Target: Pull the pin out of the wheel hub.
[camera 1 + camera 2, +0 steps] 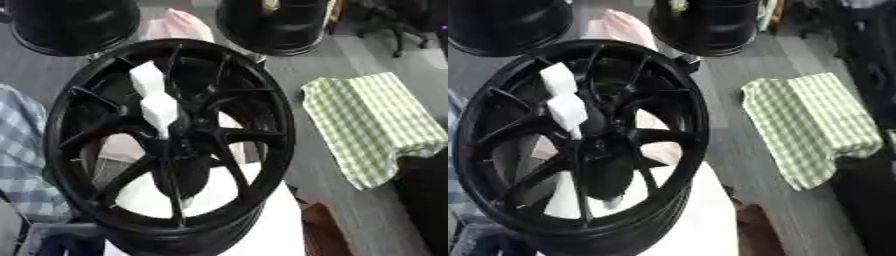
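While the black wheel (171,140) fills the centre and left of the frame, tilted with its spoked face toward the camera, a white pin (154,97) stands out from its hub (179,135). The pin is a chunky, stepped piece made of two white blocks; its lower end narrows into the dark centre of the hub and its upper end points to the upper left of the frame. It is still seated in the hub.

Behind the spokes, in the lower centre of the frame, a dark rounded shape reaches up toward the hub; it may be part of a robot arm, but I cannot tell which hand it belongs to, and I cannot tell whether the fingers are released, clenched or grasping anything. No hand shows plainly in either view.

The wheel rests on a white surface (280,220) that shows through the spokes and runs toward the lower right of the frame. Two more black wheels stand at the top of the frame, one at upper left (74,25) and one at upper centre right (276,25). A pale pink shape (179,25) lies between them, just past the rim of the main wheel. A green-and-white checked cloth (372,125) lies rumpled on the grey floor (306,65) at the right of the frame, well apart from the wheel. A blue checked fabric (19,150) shows at the left edge, just beside the rim.
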Available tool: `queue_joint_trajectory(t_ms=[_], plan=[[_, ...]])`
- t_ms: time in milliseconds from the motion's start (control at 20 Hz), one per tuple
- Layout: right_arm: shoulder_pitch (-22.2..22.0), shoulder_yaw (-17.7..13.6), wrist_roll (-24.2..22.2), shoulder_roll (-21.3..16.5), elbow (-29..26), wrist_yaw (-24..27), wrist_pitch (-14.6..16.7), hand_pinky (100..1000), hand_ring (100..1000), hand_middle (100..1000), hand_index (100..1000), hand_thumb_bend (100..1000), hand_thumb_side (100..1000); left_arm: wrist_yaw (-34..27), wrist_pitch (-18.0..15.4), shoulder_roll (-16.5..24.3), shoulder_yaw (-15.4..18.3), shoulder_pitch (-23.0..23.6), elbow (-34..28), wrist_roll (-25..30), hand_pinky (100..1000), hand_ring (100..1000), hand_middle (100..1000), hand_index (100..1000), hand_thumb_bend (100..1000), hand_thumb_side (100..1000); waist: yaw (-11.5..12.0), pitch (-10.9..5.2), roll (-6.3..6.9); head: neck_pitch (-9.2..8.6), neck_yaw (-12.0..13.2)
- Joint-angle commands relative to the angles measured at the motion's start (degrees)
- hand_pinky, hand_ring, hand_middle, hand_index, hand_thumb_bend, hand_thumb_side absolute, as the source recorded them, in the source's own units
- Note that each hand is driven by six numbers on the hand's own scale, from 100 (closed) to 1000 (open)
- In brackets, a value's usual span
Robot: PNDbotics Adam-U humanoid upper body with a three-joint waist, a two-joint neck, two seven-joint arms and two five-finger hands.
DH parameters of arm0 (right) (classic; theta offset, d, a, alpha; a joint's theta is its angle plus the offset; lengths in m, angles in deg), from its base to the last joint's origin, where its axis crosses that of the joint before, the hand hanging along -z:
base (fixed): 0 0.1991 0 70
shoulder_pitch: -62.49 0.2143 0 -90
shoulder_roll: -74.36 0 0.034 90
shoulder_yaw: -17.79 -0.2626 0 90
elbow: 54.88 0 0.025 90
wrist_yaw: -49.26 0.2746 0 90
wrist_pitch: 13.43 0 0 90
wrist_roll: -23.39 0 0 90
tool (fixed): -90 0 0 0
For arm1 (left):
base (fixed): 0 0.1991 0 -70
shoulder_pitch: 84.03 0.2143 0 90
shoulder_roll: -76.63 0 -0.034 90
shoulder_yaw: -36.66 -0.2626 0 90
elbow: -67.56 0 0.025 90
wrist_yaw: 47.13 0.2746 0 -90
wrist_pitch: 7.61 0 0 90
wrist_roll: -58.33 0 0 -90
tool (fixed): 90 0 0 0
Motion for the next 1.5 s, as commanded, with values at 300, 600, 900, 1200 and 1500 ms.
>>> queue_joint_trajectory(t_ms=[300,600,900,1200,1500], plan=[[-30.89,-18.66,20.88,-8.36,-6.98,0.41,5.66,447,512,246,472,388,100,-0.96,-0.39,1.86,1.53,-0.39,-1.27,-1.58,619,611,524,718,458,572,-1.24,0.19,1.07,-0.10,3.29],[-46.74,-26.69,27.90,4.39,-9.38,-15.49,4.60,608,749,606,733,672,277,-1.64,-0.77,1.85,2.19,-0.22,-1.24,-2.47,619,612,524,719,457,572,-1.99,0.57,2.02,-0.10,5.09],[-50.67,-30.32,28.28,11.88,-9.10,-26.06,4.42,647,844,796,851,611,572,-1.95,-0.92,1.88,2.39,-0.06,-1.00,-2.77,619,612,524,719,459,572,-2.40,0.49,2.43,-0.10,5.67],[-48.86,-30.03,31.99,12.61,-10.50,-21.17,4.40,541,700,568,714,639,233,-2.05,-0.94,1.83,2.31,-0.04,-0.93,-2.73,618,611,523,718,457,570,-2.23,0.49,2.55,-0.10,5.42],[-44.26,-26.07,35.73,14.26,-9.58,-9.36,6.68,512,662,526,688,566,210,-1.99,-0.89,1.48,1.98,-0.27,-1.10,-2.36,617,610,522,717,458,568,-1.60,0.59,2.82,-0.10,5.13]])
